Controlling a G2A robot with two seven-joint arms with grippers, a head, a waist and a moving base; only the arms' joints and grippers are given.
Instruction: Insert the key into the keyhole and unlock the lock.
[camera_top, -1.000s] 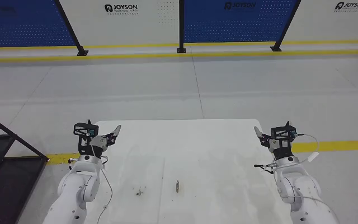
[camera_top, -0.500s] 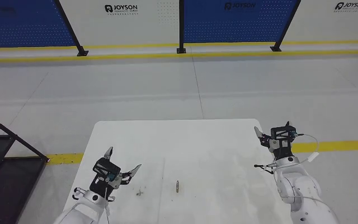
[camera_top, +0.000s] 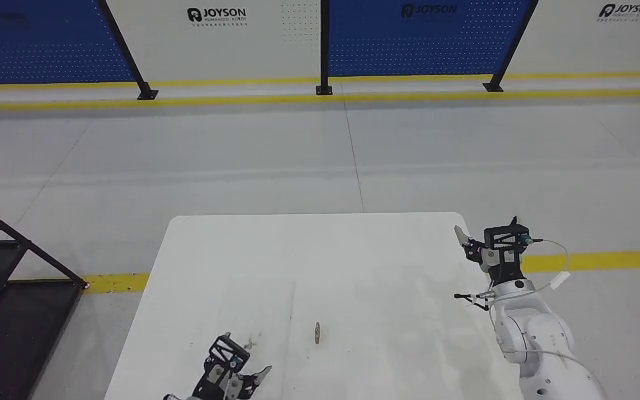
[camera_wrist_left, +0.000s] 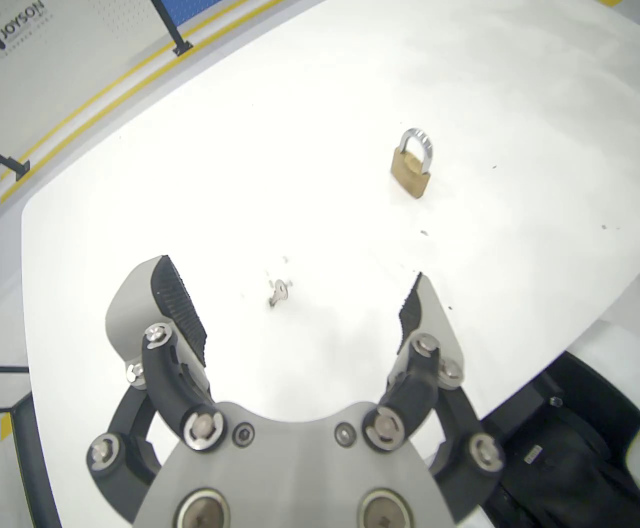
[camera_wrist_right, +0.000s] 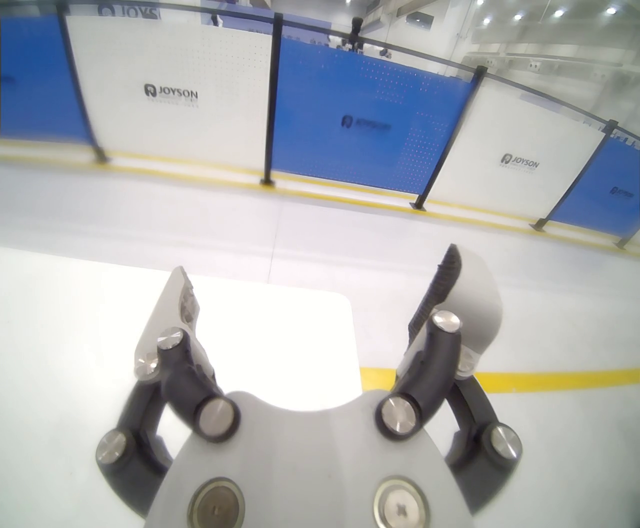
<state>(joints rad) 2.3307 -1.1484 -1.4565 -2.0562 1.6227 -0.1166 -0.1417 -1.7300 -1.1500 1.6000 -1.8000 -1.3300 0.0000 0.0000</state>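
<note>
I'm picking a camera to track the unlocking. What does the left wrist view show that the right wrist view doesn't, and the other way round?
Left wrist view, not the right: the key lying flat, the brass padlock apart from it with its shackle closed, and the open left tool hovering near the key. Right wrist view, not the left: the open right tool by a corner of the table, holding nothing. Both: the table, the yellow floor line and the fence.

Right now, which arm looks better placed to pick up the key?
The left arm. Its open jaws face the key, with the lock close by. The right arm sits out at the far corner of the table, away from both.
</note>
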